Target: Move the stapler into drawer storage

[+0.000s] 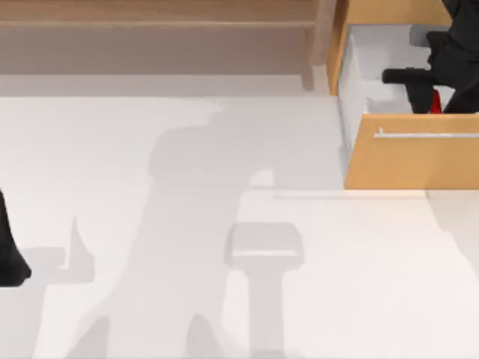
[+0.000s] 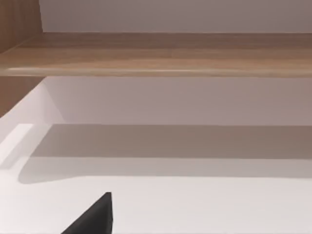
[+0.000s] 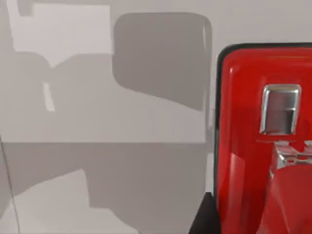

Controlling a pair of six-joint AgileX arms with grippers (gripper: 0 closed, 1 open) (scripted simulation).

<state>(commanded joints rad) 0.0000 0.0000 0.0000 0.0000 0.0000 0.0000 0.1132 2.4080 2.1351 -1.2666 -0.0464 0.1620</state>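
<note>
My right gripper (image 1: pixel 428 101) reaches into the open tan drawer (image 1: pixel 412 161) at the table's far right, fingers closed around the red stapler (image 1: pixel 435 102) (over its white interior), while my left arm (image 1: pixel 9 254) sits parked at the left edge.

Rendered office-like desk: white table (image 1: pixel 187 299), tan wooden drawer (image 1: pixel 412 161), brown shelf (image 1: pixel 150 22).

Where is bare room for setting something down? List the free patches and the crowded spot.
Free: the white table, from the long brown shelf at the back to the near edge, between the parked left arm and the drawer. Also the drawer's white left part. Crowded: the drawer's right part, where the right gripper hangs with the red stapler.
</note>
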